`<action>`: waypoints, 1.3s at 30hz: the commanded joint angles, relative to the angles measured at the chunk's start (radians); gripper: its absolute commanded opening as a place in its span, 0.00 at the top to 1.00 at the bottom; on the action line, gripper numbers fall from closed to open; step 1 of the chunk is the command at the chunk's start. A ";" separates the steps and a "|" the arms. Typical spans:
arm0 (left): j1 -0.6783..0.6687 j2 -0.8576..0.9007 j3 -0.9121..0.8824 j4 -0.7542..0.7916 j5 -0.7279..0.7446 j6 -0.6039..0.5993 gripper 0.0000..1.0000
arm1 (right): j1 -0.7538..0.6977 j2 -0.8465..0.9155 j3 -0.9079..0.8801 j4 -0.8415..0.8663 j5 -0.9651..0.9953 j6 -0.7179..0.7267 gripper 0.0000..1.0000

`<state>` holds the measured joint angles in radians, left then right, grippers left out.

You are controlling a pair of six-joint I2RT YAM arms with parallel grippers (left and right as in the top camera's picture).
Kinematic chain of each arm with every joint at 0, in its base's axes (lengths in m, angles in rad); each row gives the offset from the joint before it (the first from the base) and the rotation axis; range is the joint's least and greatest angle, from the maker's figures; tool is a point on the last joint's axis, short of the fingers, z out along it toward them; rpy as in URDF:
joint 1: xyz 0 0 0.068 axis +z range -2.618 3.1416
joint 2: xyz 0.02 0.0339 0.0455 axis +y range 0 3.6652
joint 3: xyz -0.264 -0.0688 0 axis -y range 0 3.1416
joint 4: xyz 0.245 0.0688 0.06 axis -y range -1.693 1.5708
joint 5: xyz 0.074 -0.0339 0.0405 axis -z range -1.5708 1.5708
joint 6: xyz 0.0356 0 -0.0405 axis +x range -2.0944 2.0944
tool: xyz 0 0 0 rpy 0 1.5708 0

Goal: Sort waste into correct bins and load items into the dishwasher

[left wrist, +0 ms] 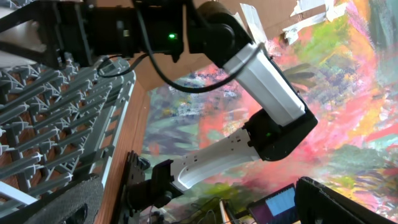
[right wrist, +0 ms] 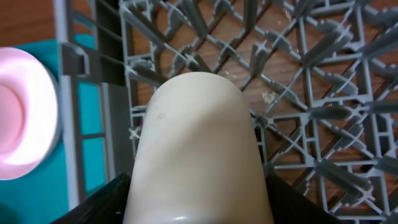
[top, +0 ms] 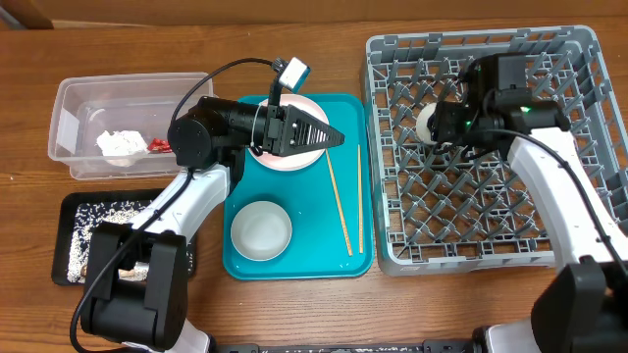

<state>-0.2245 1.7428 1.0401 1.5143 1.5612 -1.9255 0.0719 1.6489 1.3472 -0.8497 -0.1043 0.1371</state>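
White cup (top: pixel 428 124) sideways over grey rack (top: pixel 549 59), pink plate (top: pixel 294 157), bowl (top: pixel 261 229), chopsticks (top: pixel 340 201) on teal tray (top: pixel 343 267), napkin (top: pixel 118 143) w/ wrapper (top: pixel 158 144) in tub (top: pixel 98 88)

Cup (top: pixel 426 124) over rack (top: pixel 471 218), bowl (top: pixel 261 230) and chopsticks (top: pixel 338 201) on tray (top: pixel 306 211)

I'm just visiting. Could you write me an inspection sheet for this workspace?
Surface: wooden table.
Job's things: napkin and wrapper in tub; scraps in black tray; plate, bowl and chopsticks on teal tray; cup held over rack.
Clutter: nothing seen.
End effectors: left end effector open, over plate; right end effector shut on cup.
Cables: black cable arcs by tub.
Surroundings: colourful backdrop, left wrist view.
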 commanded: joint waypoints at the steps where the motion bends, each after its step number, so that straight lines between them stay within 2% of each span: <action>1: 0.002 -0.017 0.011 0.006 0.018 0.038 0.00 | 0.001 0.017 -0.001 0.000 0.014 -0.008 0.48; 4: 0.002 -0.017 0.011 0.006 0.018 0.039 0.00 | 0.001 0.018 -0.001 -0.014 0.014 -0.008 0.43; 9: 0.002 -0.017 0.011 0.006 0.014 0.042 0.00 | 0.001 0.018 -0.001 -0.021 0.014 -0.008 0.26; 10: 0.002 -0.017 0.011 0.006 0.014 0.041 0.00 | 0.001 0.018 -0.001 -0.021 0.014 -0.008 0.19; 14: 0.002 -0.017 0.011 0.006 0.014 0.041 0.00 | 0.001 0.018 -0.001 -0.024 0.014 -0.008 0.10; 20: 0.002 -0.017 0.011 0.006 0.013 0.041 0.00 | 0.000 0.018 0.000 -0.016 0.014 -0.007 0.10; 23: 0.002 -0.017 0.011 0.006 0.010 0.041 0.01 | 0.000 0.018 0.002 -0.011 0.005 -0.007 0.15; 28: 0.016 -0.018 0.014 0.010 0.005 0.021 0.00 | 0.000 0.018 0.002 -0.024 -0.043 -0.008 0.13; 34: 0.135 -0.076 0.025 0.071 0.006 -0.057 0.00 | -0.023 -0.003 0.033 -0.041 -0.030 -0.011 0.13; 39: 0.262 -0.134 0.025 0.071 0.019 -0.115 0.00 | -0.047 -0.064 0.145 -0.078 -0.153 -0.011 0.09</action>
<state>-0.0360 1.6749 1.0405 1.5574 1.5616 -1.9839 0.0399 1.6634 1.3884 -0.9245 -0.1600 0.1303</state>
